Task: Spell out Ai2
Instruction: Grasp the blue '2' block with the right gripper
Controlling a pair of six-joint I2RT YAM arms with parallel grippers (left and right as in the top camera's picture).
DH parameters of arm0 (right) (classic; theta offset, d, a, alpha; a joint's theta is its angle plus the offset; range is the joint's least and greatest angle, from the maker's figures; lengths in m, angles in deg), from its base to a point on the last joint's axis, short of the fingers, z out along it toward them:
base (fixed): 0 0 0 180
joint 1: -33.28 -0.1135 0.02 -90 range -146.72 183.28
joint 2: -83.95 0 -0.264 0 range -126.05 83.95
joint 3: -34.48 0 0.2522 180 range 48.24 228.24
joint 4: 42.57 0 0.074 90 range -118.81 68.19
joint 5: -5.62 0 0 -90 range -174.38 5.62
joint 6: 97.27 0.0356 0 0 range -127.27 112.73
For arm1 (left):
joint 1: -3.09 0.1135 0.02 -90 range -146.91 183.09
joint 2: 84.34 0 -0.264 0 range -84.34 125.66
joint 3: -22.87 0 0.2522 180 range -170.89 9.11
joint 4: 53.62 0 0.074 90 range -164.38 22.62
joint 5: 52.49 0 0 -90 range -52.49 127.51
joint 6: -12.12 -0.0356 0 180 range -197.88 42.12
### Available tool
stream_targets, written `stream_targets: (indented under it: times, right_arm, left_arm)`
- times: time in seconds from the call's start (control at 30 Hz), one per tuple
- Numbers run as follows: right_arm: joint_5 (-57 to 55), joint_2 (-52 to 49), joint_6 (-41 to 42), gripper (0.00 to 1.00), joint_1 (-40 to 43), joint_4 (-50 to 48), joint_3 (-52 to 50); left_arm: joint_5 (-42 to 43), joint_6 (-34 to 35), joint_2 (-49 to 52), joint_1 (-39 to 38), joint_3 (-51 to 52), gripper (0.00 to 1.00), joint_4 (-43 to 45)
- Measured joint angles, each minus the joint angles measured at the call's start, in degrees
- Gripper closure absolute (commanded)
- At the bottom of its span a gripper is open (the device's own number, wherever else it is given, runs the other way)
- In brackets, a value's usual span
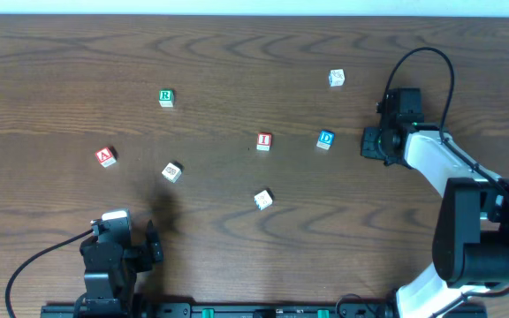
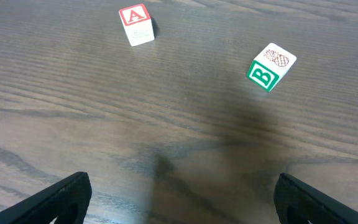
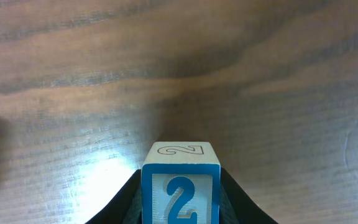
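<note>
The red "A" cube (image 1: 105,156) lies at the left and shows in the left wrist view (image 2: 135,23) at the top. The red "I" cube (image 1: 264,140) lies mid-table. My right gripper (image 1: 374,141) is shut on the blue "2" cube (image 3: 180,183), held between the fingers (image 3: 180,199) just above the wood; in the overhead view the cube is hidden by the gripper. My left gripper (image 1: 153,246) is open and empty near the front edge, its fingers (image 2: 182,199) spread wide, well short of the "A" cube.
A blue "D" cube (image 1: 325,139) sits just left of my right gripper. A green "R" cube (image 1: 166,97) lies at the back left. A green "B" cube (image 1: 171,171) (image 2: 271,66) lies right of "A". Two more cubes lie at the back right (image 1: 337,78) and centre front (image 1: 263,199).
</note>
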Motion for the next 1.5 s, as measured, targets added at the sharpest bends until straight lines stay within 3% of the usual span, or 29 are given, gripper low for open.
stream_targets:
  times: [0.03,0.2,0.43,0.57,0.93,1.5]
  right_arm:
    - [0.2,0.0,0.0,0.99,0.0,1.2,0.5]
    - [0.8,0.0,0.0,0.99,-2.6,8.4,9.5]
    - [0.7,1.2,2.7,0.99,-14.2,12.2,22.3]
    - [0.7,1.4,8.5,0.99,-22.5,12.3,22.8]
    - [-0.8,-9.0,18.6,0.98,-30.7,11.8,22.7]
    - [-5.9,-10.5,21.6,0.99,-32.9,13.6,22.7]
  left_arm:
    - [0.0,0.0,0.0,0.0,0.0,0.05,0.0]
    - [0.0,0.0,0.0,0.0,0.0,0.05,0.0]
    - [0.0,0.0,0.0,0.0,0.0,0.05,0.0]
    - [0.0,0.0,0.0,0.0,0.0,0.05,0.0]
    - [0.0,0.0,0.0,0.0,0.0,0.05,0.0]
    - [0.0,0.0,0.0,0.0,0.0,0.05,0.0]
